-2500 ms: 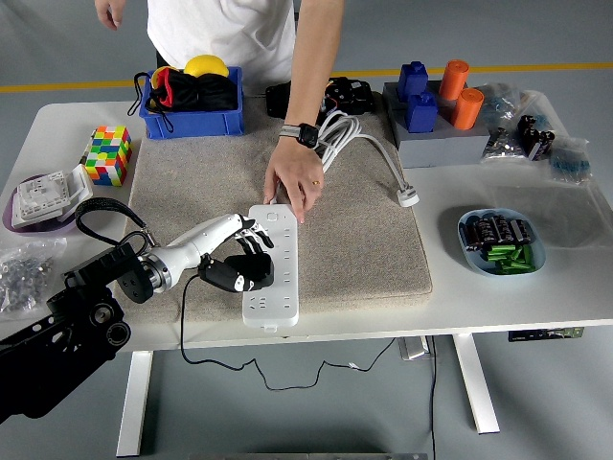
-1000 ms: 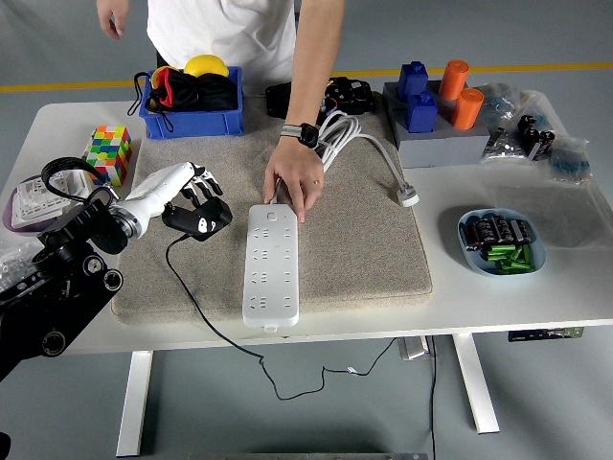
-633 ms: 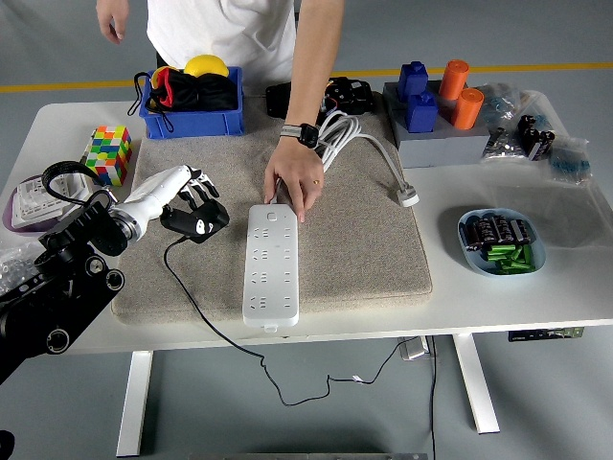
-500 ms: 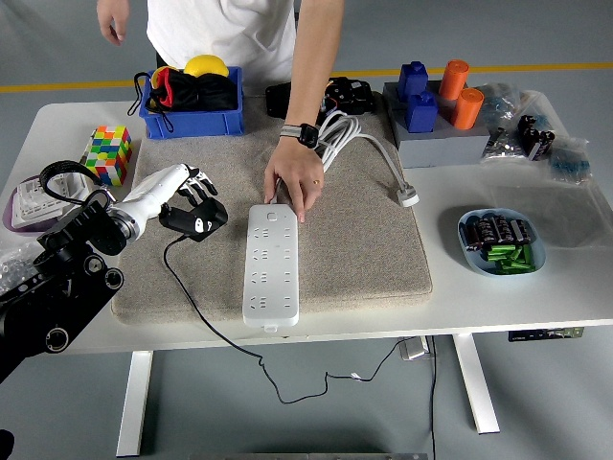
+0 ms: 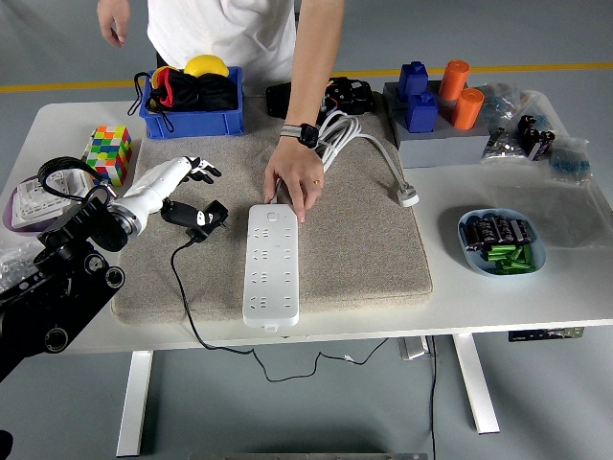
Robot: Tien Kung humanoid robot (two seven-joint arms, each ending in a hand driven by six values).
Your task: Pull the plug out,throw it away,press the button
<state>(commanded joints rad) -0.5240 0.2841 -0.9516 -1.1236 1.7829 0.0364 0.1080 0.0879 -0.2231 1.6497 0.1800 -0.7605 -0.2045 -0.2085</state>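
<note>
**Plug dropped on the mat, button still to press**

Since half a second ago the plug [image 5: 198, 217] has left my left robot hand [image 5: 178, 176] and now lies on the grey mat [image 5: 364, 240], just left of the power strip [image 5: 271, 264] and apart from it. My fingers [image 5: 201, 171] are spread and hold nothing, hanging just above and left of the plug. I see no right robot hand.

I judge the pull and the throw done, so the button press is the step in hand. The next move calls for swinging my left robot hand rightward over the plug to the strip's far end, where I can see the button. A person's hand [image 5: 295, 184] rests on that same end, pinning the strip to the surface [image 5: 498, 297], so I need to come in carefully beside those fingers.

The strip's long axis runs near to far, its far end under the person's hand. The plug lies roughly crosswise, its cord [image 5: 187, 307] trailing toward me off the surface's near edge.
</note>
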